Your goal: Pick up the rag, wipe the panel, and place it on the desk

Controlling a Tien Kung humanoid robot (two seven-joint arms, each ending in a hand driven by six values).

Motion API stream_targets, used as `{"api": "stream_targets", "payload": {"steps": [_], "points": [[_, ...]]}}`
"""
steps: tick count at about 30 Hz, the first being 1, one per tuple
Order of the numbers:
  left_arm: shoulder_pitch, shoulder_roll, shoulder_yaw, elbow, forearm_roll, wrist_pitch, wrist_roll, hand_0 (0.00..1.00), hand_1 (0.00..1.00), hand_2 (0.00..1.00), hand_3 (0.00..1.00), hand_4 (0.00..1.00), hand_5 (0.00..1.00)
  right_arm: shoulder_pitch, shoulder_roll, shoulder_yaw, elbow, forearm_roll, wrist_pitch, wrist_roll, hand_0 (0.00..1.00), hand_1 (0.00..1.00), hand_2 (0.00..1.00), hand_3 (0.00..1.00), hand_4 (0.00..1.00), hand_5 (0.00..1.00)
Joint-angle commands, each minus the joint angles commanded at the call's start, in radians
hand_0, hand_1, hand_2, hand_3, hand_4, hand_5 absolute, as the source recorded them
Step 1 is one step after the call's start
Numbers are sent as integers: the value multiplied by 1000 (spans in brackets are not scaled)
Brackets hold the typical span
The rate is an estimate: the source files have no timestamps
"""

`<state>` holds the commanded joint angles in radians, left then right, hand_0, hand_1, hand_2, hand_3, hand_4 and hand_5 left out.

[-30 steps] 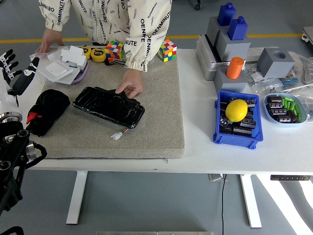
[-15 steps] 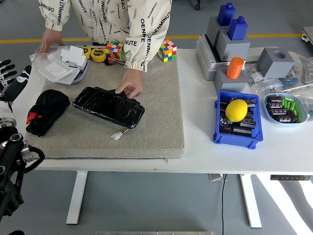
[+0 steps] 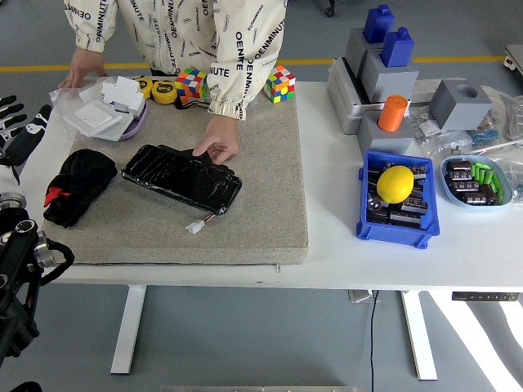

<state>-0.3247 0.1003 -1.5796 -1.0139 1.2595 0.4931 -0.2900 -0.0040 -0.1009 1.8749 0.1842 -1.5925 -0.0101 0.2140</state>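
Robot's left hand point(image 3: 18, 131) is black and white with black fingertips, black jointed arm point(image 3: 20, 269) below it; person wears a cream jacket point(image 3: 176, 37) with black lettering.

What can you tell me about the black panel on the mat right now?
The panel is a flat, glossy black rectangle with rounded corners, looking like plastic that catches reflections. It lies flat on the grey mat, turned at an angle, its long side running from upper left to lower right. A thin wire with a small white plug trails from its lower edge. The person's hand rests on its far edge. The rag lies apart, to its left.
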Motion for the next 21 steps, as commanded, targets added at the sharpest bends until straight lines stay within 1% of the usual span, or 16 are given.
{"api": "stream_targets", "payload": {"steps": [21], "points": [[-6,3,7,-13,-17,-9,2,468,595,620,631,969,262,2,-1,2,3,4,-3,2,521,551,489,520,848,346]]}}
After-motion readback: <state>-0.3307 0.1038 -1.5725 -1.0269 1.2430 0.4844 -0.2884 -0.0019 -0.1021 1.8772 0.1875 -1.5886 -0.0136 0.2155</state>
